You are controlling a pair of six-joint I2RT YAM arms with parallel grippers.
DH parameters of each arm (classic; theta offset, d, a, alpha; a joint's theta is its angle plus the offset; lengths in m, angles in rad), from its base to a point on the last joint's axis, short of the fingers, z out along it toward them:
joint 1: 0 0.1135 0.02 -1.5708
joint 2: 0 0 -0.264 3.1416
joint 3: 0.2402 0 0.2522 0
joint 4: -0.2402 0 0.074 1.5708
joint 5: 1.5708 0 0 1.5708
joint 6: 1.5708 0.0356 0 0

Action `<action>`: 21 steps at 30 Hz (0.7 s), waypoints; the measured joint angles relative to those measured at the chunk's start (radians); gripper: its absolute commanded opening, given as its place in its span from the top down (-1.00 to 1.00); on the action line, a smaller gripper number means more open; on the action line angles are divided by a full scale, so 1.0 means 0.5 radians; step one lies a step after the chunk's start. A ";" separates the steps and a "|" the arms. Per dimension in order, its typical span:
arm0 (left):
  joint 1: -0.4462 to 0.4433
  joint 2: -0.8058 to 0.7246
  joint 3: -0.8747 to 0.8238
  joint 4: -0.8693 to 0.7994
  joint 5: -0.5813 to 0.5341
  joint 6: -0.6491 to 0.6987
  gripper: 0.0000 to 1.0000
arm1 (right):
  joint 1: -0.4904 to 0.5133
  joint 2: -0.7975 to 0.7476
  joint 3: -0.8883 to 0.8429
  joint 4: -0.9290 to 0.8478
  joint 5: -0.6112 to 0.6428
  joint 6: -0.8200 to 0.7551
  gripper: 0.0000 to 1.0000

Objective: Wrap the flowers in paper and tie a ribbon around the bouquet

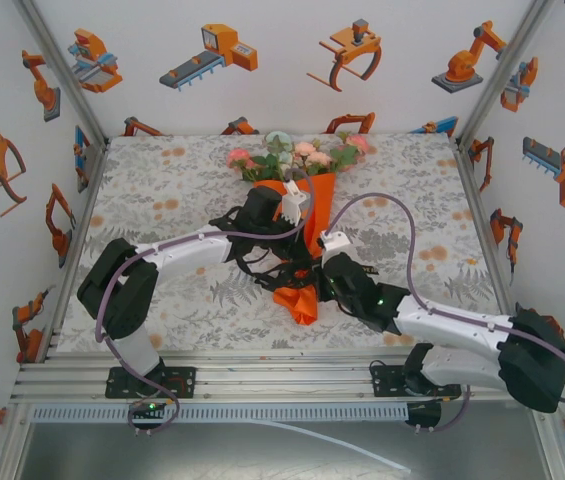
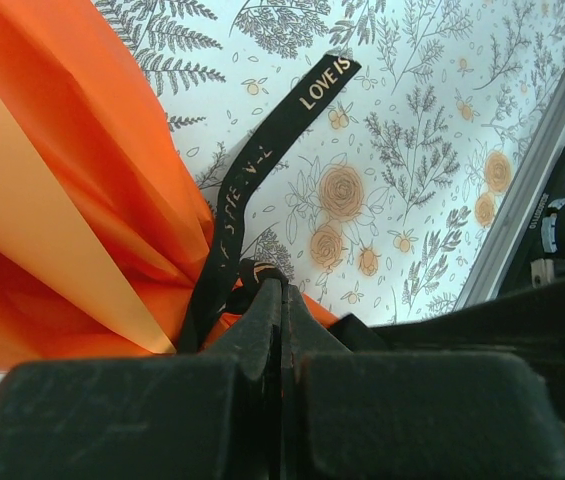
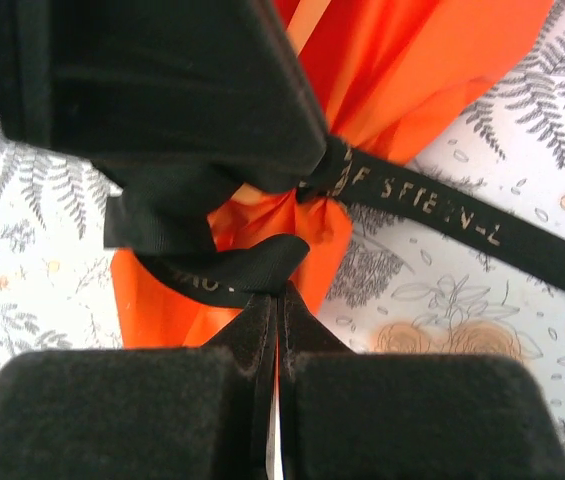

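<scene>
bouquet [image 1: 320,195] lies mid-table, flowers [image 1: 297,155] toward 12 o'clock, crumpled tail of paper [image 1: 297,300] toward 6 o'clock. ribbon [image 2: 262,150] is wound round the narrow neck of the cone; in the left wrist view one lettered end trails over the tablecloth [image 2: 412,120] toward 1 o'clock. left gripper [image 2: 280,288]: fingers pressed together on a fold of ribbon at the neck. right gripper [image 3: 277,292]: fingers together, clamped on a ribbon loop beside the neck. assessment: ribbon is soft, flat and light, likely to slip under tension; paper is thin, creases and tears readily. take hold of the ribbon only, close to the neck, and pull gently.
</scene>
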 measured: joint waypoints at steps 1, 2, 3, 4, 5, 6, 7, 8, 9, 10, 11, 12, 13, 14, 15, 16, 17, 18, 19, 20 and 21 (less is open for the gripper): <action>-0.001 0.000 -0.002 0.000 0.000 -0.002 1.00 | -0.018 0.031 0.000 0.043 -0.001 -0.005 1.00; 0.000 0.000 -0.002 0.000 0.000 -0.006 1.00 | -0.030 0.056 0.000 0.084 0.000 -0.012 1.00; 0.000 -0.001 -0.002 0.000 -0.002 -0.007 1.00 | -0.038 0.075 0.000 0.112 0.000 -0.018 1.00; 0.000 0.000 -0.003 0.000 -0.002 -0.008 1.00 | -0.046 0.101 -0.001 0.162 0.000 -0.031 1.00; 0.000 0.000 -0.005 0.000 -0.003 -0.013 1.00 | -0.053 0.129 -0.001 0.211 -0.001 -0.048 1.00; 0.000 0.000 -0.005 0.000 -0.006 -0.015 1.00 | -0.060 0.153 -0.001 0.255 -0.002 -0.058 0.99; 0.000 0.000 -0.008 0.000 -0.008 -0.021 1.00 | -0.068 0.185 -0.001 0.301 -0.008 -0.072 0.98; 0.000 -0.001 -0.009 0.000 -0.009 -0.021 1.00 | -0.078 0.218 -0.001 0.340 -0.014 -0.078 0.94; 0.000 0.000 -0.010 -0.002 -0.014 -0.022 1.00 | -0.088 0.247 -0.001 0.369 -0.020 -0.082 0.90; 0.000 0.000 -0.010 -0.002 -0.018 -0.022 1.00 | -0.098 0.278 -0.004 0.410 -0.027 -0.088 0.85; 0.000 -0.001 -0.011 -0.002 -0.025 -0.023 1.00 | -0.108 0.304 -0.012 0.455 -0.029 -0.092 0.79; 0.000 -0.001 -0.012 -0.002 -0.030 -0.024 1.00 | -0.114 0.323 -0.021 0.485 -0.030 -0.094 0.72; 0.000 -0.001 -0.014 -0.003 -0.033 -0.026 1.00 | -0.115 0.340 -0.031 0.512 -0.027 -0.098 0.66; 0.000 -0.001 -0.015 -0.003 -0.036 -0.027 1.00 | -0.117 0.354 -0.040 0.533 -0.026 -0.101 0.63; 0.000 -0.001 -0.017 -0.003 -0.038 -0.028 1.00 | -0.116 0.365 -0.045 0.549 -0.021 -0.102 0.61; 0.000 -0.001 -0.017 -0.004 -0.040 -0.028 1.00 | -0.117 0.375 -0.053 0.571 -0.016 -0.102 0.60; 0.000 -0.001 -0.017 -0.004 -0.041 -0.028 1.00 | -0.117 0.383 -0.055 0.584 -0.007 -0.102 0.59; 0.000 -0.001 -0.017 -0.004 -0.044 -0.029 1.00 | -0.117 0.388 -0.058 0.600 0.003 -0.102 0.58; 0.000 -0.001 -0.017 -0.004 -0.045 -0.028 1.00 | -0.116 0.388 -0.064 0.616 0.018 -0.102 0.57; 0.000 -0.001 -0.017 -0.004 -0.046 -0.028 1.00 | -0.117 0.388 -0.070 0.625 0.032 -0.101 0.56; 0.000 -0.001 -0.017 -0.004 -0.046 -0.028 1.00 | -0.117 0.388 -0.076 0.633 0.043 -0.101 0.55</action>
